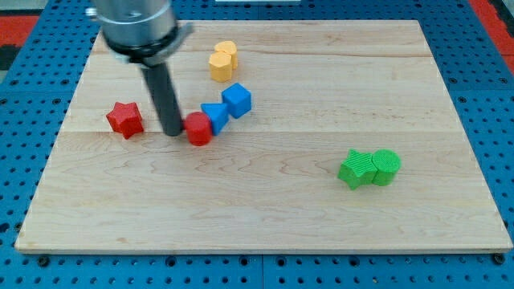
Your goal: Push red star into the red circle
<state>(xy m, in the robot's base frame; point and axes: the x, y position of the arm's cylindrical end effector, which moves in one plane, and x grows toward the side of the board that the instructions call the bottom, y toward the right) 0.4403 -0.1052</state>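
In the camera view you see the task unfinished: the red star [125, 119] lies apart from the red circle [199, 129], with my tip [172, 132] between them, touching the circle's left side on the tabletop [281, 209]; my tip holds nothing.

My tip [172, 132] stood between the red star [125, 119] at its left and the red circle [198, 128] touching its right; blue blocks [226, 108] lay beyond.
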